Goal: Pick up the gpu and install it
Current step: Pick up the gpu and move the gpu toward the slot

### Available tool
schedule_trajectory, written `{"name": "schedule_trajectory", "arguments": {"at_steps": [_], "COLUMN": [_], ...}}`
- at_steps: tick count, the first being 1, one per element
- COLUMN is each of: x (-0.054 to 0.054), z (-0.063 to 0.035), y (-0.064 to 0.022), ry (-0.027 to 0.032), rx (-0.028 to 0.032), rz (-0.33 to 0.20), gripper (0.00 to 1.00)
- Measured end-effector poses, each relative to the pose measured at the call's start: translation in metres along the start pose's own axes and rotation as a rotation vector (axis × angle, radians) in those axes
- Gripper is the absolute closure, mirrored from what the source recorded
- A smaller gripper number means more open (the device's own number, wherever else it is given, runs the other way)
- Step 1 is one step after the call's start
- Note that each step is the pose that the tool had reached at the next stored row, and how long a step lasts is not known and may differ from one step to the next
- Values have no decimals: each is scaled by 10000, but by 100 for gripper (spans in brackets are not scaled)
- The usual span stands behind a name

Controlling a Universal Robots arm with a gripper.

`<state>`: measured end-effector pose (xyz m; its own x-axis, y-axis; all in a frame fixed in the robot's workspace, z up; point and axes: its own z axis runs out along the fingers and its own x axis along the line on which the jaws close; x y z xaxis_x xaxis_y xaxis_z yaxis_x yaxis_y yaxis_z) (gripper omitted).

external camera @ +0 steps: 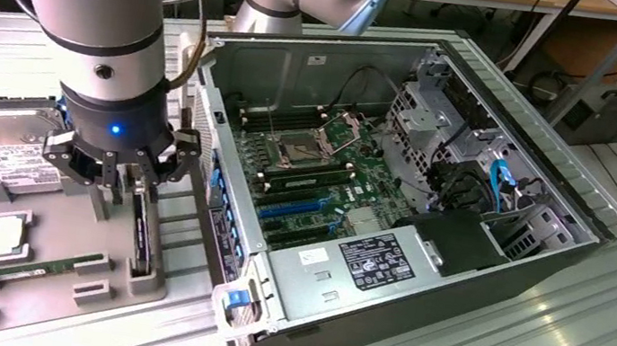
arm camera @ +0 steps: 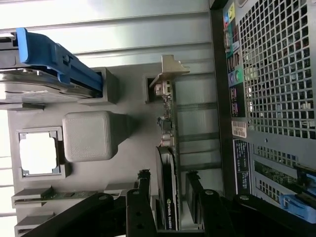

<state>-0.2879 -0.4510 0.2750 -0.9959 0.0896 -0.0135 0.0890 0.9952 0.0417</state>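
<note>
The gpu stands on edge in a slot of the grey holder tray, just beside the open computer case. It is a thin black card with a silver bracket at one end. The hand hangs over it, fingers spread to either side of the card.

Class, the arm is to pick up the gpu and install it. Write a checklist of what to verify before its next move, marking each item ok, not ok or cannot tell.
1. Tool open: ok.
2. Tool astride the gpu, one of its fingers on each side: ok.
3. The gpu stands on edge in the grey holder: ok.
4. Fingers touching the card: cannot tell.
5. Computer case open at the side, motherboard exposed: ok.
</note>
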Motion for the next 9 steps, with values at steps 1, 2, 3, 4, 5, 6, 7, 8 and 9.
{"name": "schedule_trajectory", "arguments": {"at_steps": [1, 2, 3, 4, 5, 6, 7, 8, 9], "x": [0, 1, 1, 2, 2, 3, 3, 3, 3], "z": [18, 37, 59, 76, 105, 123, 141, 159, 178], "y": [-1, -2, -2, -3, -5, -6, -7, -8, -9], "ry": [-1, -2, -3, -3, -4, -5, -6, -7, -7], "rx": [0, 0, 0, 0, 1, 1, 2, 2, 2], "rz": [15, 29, 47, 62, 90, 109, 127, 146, 164], "gripper": [58, 58, 58, 58, 58, 58, 58, 58, 58]}}
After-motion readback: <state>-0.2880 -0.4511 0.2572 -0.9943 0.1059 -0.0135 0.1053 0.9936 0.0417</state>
